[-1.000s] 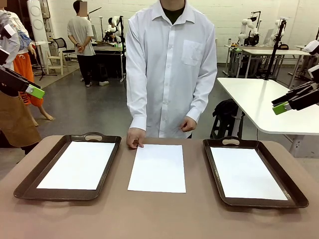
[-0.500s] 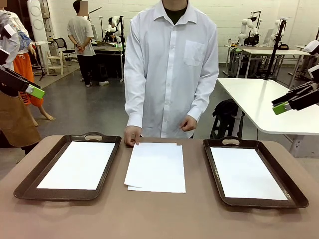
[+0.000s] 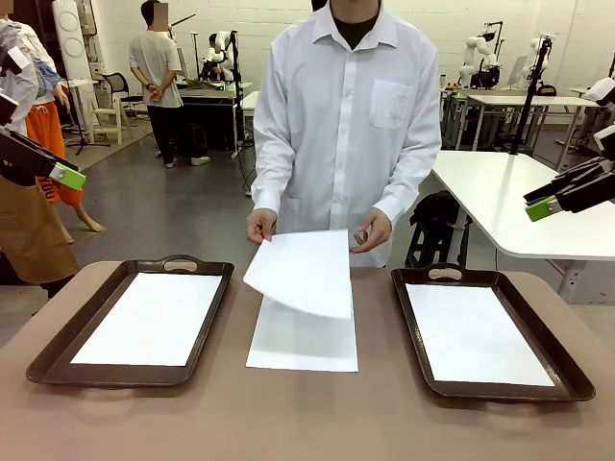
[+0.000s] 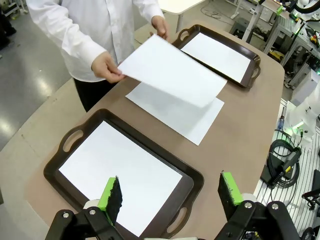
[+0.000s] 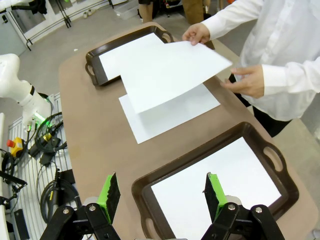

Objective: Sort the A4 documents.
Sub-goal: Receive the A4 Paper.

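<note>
I read this as the hand-over stage of the sort: the person stands at the far side and holds the lifted sheet [image 3: 303,272] in the air over the middle sheet [image 3: 303,338], which lies flat on the table [image 3: 288,423] between the left tray [image 3: 58,348] and the right tray [image 3: 569,386]. Each tray already holds white paper, so some of the A4 documents look placed. I cannot tell whether more than one sheet lies in the middle. My left gripper [image 3: 67,177] and right gripper [image 3: 541,208] hang high at the table's sides, both released and holding nothing. Next, I judge, one arm must come in to the offered sheet and pinch its thin free edge without creasing it, then carry it to a tray. Which tray it belongs in I cannot tell, since the paper looks blank. The front view gives me both arms and how far they stand from the paper. The left wrist view, past its open left gripper [image 4: 170,190], shows the person's near hand [image 4: 107,67] pinching the sheet's edge. The right wrist view shows the other hand [image 5: 250,80] just beside the sheet, touching or not I cannot say.
</note>
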### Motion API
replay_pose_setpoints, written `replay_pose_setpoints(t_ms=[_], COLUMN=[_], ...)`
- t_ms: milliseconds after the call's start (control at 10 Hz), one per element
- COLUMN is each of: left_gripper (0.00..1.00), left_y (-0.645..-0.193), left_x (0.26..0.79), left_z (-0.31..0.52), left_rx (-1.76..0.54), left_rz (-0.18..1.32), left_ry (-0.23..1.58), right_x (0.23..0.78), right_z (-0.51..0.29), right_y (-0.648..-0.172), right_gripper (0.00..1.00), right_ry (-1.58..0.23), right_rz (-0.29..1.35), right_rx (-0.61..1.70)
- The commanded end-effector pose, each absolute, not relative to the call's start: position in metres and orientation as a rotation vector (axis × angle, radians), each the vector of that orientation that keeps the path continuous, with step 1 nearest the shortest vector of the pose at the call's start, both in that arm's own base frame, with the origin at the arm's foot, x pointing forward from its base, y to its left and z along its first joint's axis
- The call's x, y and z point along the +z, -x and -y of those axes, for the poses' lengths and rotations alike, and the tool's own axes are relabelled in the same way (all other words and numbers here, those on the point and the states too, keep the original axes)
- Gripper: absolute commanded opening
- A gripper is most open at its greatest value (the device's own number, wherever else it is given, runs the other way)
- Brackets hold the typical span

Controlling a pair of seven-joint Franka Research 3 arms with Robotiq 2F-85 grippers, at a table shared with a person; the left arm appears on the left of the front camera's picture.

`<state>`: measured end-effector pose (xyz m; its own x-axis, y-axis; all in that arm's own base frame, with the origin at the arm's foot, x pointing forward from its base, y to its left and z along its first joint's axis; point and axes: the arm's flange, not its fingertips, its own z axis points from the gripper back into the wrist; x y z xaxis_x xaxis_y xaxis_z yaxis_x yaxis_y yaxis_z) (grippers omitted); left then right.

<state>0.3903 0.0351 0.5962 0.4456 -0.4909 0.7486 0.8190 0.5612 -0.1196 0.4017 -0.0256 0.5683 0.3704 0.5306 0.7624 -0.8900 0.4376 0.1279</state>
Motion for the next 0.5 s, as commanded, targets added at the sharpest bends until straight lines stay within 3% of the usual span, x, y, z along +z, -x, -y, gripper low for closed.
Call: replay_pose_setpoints(t_ms=[0,400], left_gripper=[1.0,1.0], left_y=[-0.389,-0.389], left_x=[0.5966,0.5966], left_z=[-0.0342,-0.0342], left_rx=[-0.858,-0.858], left_rz=[0.727,0.727], left_ry=[0.512,0.512], right_x=[0.5673,0.5673], right_z=[0.0256,0.0256], right_y=[-0.4016,-0.4016], right_gripper=[0.89,0.89], right_ry=[-0.593,-0.593], right_rz=[0.71,0.71], right_rx=[0.981,0.981])
